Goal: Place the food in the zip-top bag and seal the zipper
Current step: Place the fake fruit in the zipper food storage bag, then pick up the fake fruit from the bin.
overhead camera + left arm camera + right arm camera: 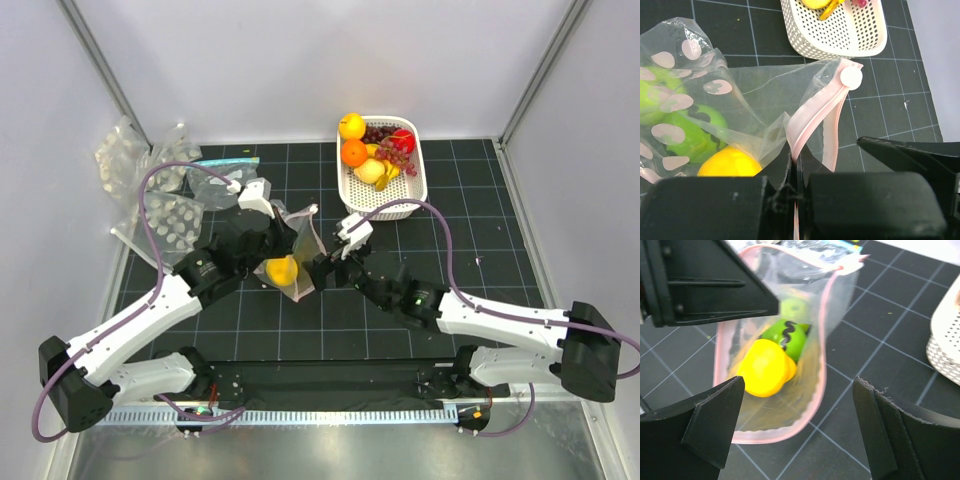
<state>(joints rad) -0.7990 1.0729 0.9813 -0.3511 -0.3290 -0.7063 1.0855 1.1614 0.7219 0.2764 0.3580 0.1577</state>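
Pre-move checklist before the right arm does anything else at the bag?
1. Left gripper clamped on zipper: ok.
2. Right gripper open, empty: ok.
3. Yellow food and green food inside bag: ok.
4. Zipper sealed: not ok, mouth gapes.
5. Basket emptied: not ok, fruit remains.
6. Bag resting on table: cannot tell.
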